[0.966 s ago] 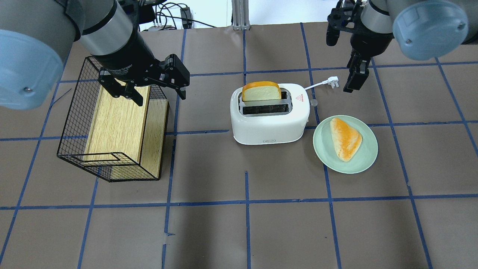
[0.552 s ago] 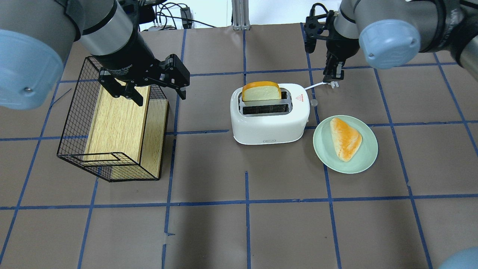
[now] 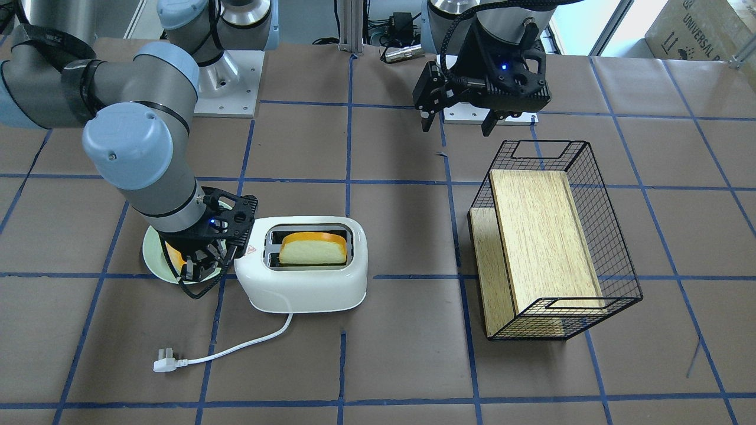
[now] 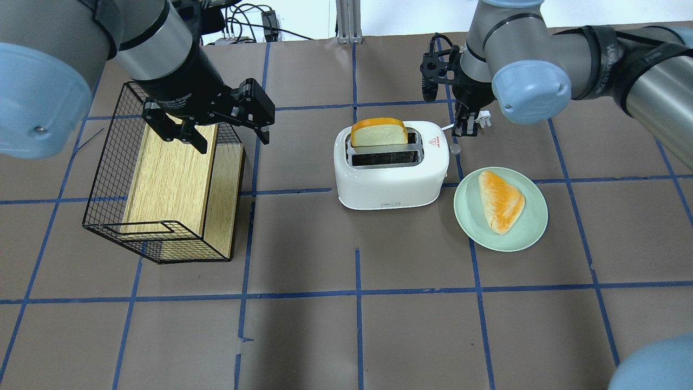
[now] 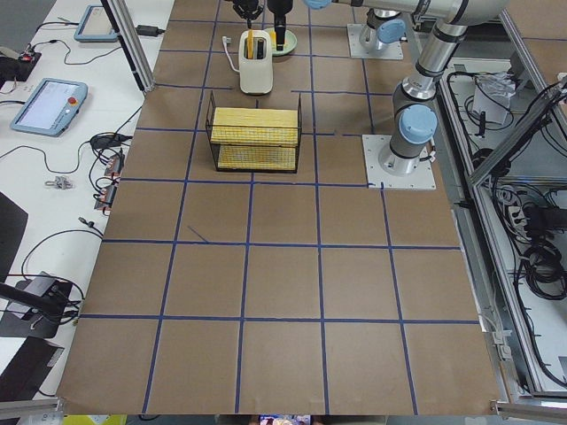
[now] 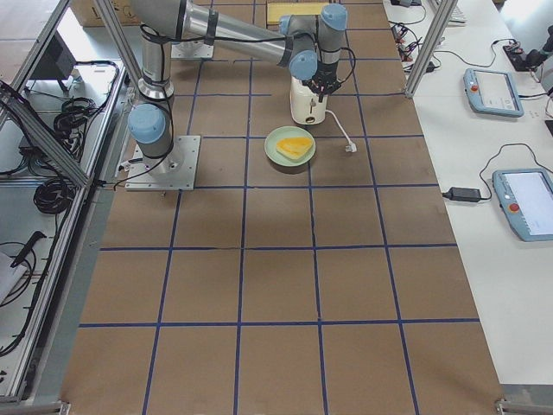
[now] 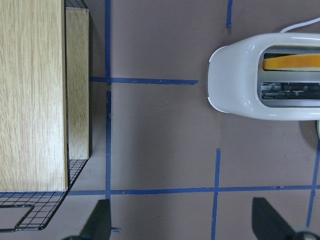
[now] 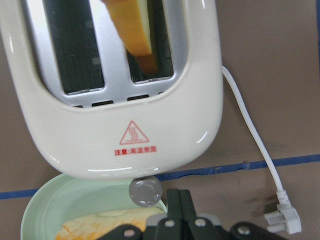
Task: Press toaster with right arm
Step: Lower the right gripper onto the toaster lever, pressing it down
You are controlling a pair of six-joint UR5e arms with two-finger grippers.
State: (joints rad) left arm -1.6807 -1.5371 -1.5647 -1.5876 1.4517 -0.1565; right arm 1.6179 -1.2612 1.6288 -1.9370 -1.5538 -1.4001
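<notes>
The white toaster [image 4: 390, 173] stands mid-table with a slice of bread [image 4: 379, 132] upright in its far slot; it also shows in the front view [image 3: 307, 289] and the right wrist view [image 8: 120, 100]. My right gripper [image 4: 465, 125] is shut and empty. It points down just off the toaster's end that bears the red triangle sticker [image 8: 133, 133]. In the right wrist view its closed fingertips [image 8: 179, 197] sit right beside the round silver knob [image 8: 145, 192]; I cannot tell if they touch it. My left gripper [image 4: 233, 138] is open and empty high above the table between the wire basket and the toaster.
A black wire basket [image 4: 103, 179] with a wooden board [image 4: 168, 179] lies left of the toaster. A pale green plate [image 4: 528, 235] with a pastry [image 4: 501, 200] sits close to its right. The white cord and plug [image 3: 165, 361] lie beyond the toaster.
My right arm has swung left and come down, from right of the plug to the toaster's sticker end. My left arm has not moved.
</notes>
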